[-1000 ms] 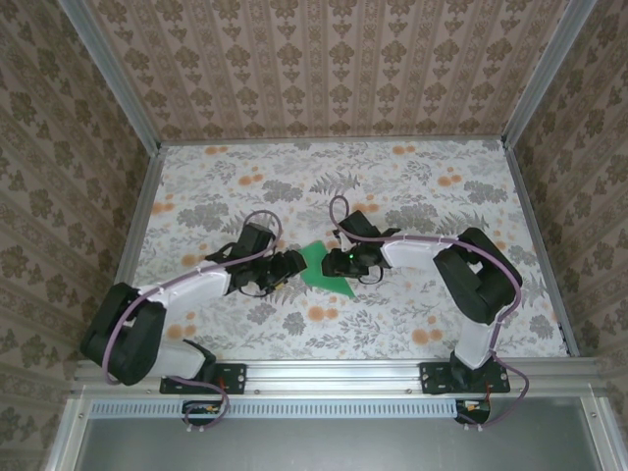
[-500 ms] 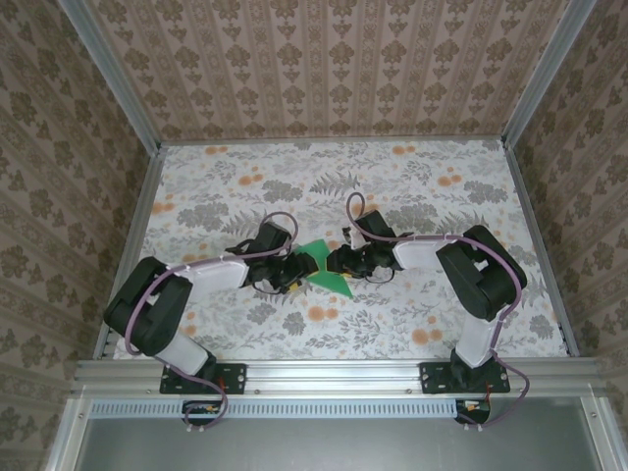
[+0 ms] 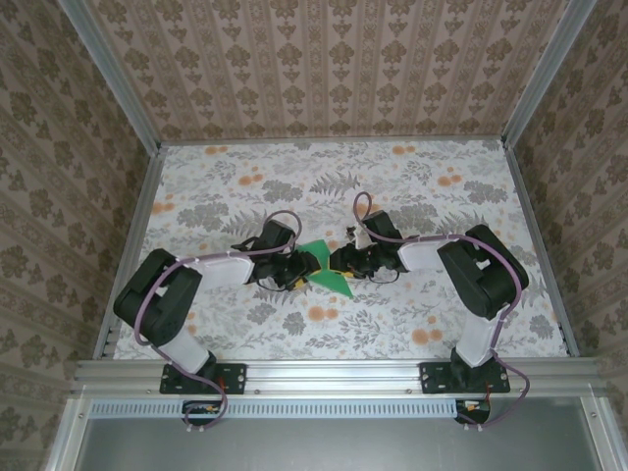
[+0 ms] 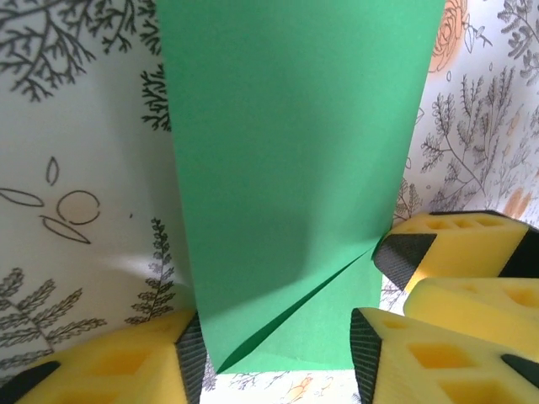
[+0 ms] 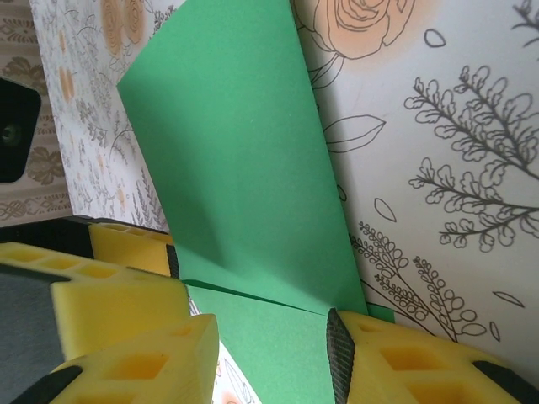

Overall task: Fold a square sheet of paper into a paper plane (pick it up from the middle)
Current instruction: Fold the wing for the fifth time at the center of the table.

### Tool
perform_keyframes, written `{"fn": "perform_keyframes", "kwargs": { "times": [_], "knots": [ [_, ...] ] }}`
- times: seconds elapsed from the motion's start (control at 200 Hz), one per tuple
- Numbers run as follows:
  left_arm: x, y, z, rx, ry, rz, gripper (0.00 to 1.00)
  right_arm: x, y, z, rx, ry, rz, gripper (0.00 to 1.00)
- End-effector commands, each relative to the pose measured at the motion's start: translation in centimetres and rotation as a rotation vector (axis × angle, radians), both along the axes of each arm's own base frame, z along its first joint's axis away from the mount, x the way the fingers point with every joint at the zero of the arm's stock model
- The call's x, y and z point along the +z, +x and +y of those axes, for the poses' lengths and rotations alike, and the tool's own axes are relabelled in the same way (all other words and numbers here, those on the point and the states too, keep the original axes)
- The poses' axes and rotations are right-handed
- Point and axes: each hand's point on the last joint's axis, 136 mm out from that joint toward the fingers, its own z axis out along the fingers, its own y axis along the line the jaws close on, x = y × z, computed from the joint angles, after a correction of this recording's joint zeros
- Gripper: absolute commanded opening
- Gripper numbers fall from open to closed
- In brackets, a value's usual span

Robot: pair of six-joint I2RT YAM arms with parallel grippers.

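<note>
the square sheet of paper (image 3: 319,263) sits in the middle of the top view, on the flowery surface (image 3: 442,314), and it already has one slanted fold near its lower edge. the left tool (image 4: 274,358) has a yellow finger on each side of the sheet. the right tool (image 5: 271,338) does too, coming from the other end. both are part way open, and i cannot tell if either one really grips. i think this is an early fold. next, the edges need lining up and the crease needs pressing flat, gently, so the thin paper does not crumple.
</note>
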Motion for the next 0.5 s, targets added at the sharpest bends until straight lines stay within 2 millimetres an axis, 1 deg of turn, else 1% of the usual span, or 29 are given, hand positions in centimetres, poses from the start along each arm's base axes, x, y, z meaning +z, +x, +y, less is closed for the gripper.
{"fn": "perform_keyframes", "kwargs": {
  "times": [0.0, 0.08, 0.175, 0.27, 0.375, 0.445, 0.495],
  "knots": [
    [1.3, 1.1, -1.4, -0.005, -0.053, -0.029, 0.43, -1.9, -1.1, -1.3, -0.024, -0.035, 0.071, 0.42],
    [1.4, 1.3, -1.6, -0.005, -0.063, -0.036, 0.35, -1.2, -0.9, -1.0, -0.012, -0.013, 0.044, 0.43],
    [1.5, 1.6, -1.7, -0.002, -0.07, -0.048, 0.28, 0.5, -0.7, -0.5, 0.025, 0.03, -0.018, 0.43],
    [1.6, 1.8, -1.6, 0.01, -0.081, -0.06, 0.17, 2.1, -0.2, -0.3, 0.051, 0.038, -0.099, 0.43],
    [1.8, 1.8, -1.5, 0.017, -0.08, -0.063, 0.13, 3.3, 0.3, -0.8, 0.057, 0.007, -0.183, 0.48],
    [1.8, 1.6, -1.4, 0.021, -0.077, -0.057, 0.11, 3.9, 0.4, -1.1, 0.067, -0.023, -0.253, 0.54],
    [1.9, 1.7, -1.3, 0.027, -0.075, -0.056, 0.1, 4.0, 0.4, -1.6, 0.07, -0.077, -0.309, 0.58]
  ]
}}
